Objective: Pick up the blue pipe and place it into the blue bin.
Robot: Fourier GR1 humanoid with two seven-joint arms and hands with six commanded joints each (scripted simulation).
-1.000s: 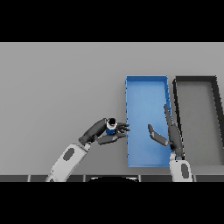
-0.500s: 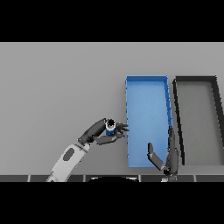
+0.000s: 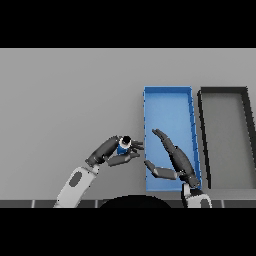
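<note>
Blue is what catches the eye first: a small blue pipe (image 3: 121, 146), dark at its upper end, sits pinched in the robot's left hand (image 3: 111, 151), the fingers curled over it from one side and the thumb closing under it from the other. The hand holds it just left of the blue bin (image 3: 167, 91), beside the middle of that bin's left side, and from where I stand the pipe looks lifted clear of the grey table (image 3: 65, 100), though I could not swear to the gap beneath it. It is not yet over the bin's floor, so the carry seems to me about half done: what remains looks to be a pass to the right hand and its release into the bin. The right hand (image 3: 175, 161) hovers over the lower part of the bin with its fingers straight and spread, thumb stuck out toward the other hand, holding nothing; its pose looks like one of readiness to receive or steady the pipe, but that is only my reading. A dark bin (image 3: 225, 91) stands just beside the blue one on the far right and plays no part. The risk I see is the pipe clipping the bin's rim on the way across.
</note>
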